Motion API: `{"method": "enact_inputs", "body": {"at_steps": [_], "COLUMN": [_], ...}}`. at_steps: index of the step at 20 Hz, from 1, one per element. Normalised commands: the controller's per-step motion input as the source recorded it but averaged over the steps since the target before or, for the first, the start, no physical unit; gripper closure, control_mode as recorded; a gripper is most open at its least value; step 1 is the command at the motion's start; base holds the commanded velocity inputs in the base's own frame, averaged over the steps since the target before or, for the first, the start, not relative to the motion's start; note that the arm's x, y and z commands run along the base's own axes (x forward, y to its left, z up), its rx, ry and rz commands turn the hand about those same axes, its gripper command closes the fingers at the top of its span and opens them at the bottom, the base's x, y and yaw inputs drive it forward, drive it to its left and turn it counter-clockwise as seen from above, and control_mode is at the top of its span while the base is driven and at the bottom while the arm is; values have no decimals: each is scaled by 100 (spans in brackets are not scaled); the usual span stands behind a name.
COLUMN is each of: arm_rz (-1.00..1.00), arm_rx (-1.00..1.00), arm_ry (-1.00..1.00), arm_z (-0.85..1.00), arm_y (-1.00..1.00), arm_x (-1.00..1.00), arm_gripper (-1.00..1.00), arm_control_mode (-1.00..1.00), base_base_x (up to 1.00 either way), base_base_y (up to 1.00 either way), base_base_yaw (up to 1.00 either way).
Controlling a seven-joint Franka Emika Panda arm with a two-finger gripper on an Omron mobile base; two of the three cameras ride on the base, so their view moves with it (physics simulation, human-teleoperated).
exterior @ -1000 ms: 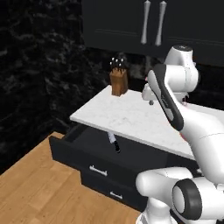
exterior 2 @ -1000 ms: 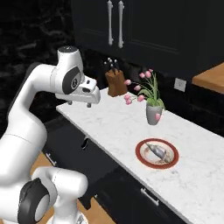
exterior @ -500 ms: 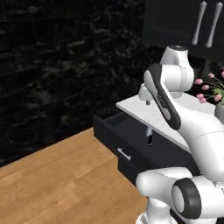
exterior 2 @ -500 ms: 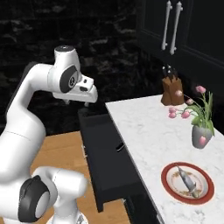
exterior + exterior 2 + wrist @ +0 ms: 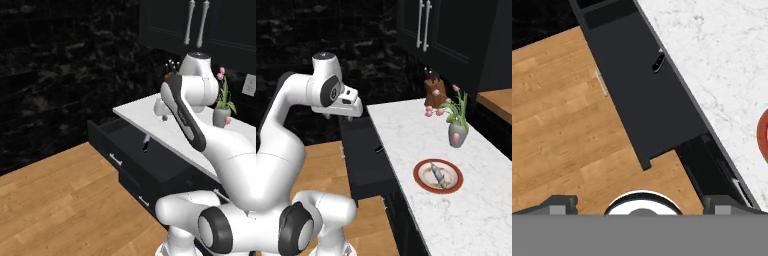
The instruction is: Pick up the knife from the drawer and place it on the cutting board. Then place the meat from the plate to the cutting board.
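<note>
Your jaws [image 5: 641, 207] hang wide apart, holding nothing. The knife [image 5: 658, 61] lies in the open drawer [image 5: 637, 100], upper centre of the hand view, long axis tilted slightly right of vertical.

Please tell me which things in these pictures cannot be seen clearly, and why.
- Knife: in the hand view it lies in the open drawer against the counter edge; too small to tell blade from handle. In the left base view it is equally small.
- Plate: cut off by the right edge in the hand view.
- Meat: small in the right base view; no detail.
</note>
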Motion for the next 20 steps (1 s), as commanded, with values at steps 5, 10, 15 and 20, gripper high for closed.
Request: {"method": "enact_inputs", "body": {"at_steps": [5, 10, 15, 20], "arm_rz": [1, 8, 10, 7], "arm_rx": [0, 2, 0, 0], "arm_ry": [0, 0, 11, 16], "arm_z": [0, -47, -69, -95], "arm_y": [0, 51, 88, 29], "arm_x": [6, 76, 100, 98], "arm_gripper": [-100, -100, -100, -100], "arm_control_mode": [-100, -100, -100, -100], "base_base_x": [0, 0, 0, 0], "base_base_y": [0, 0, 0, 0], "base_base_yaw": [1, 0, 0, 0]}}
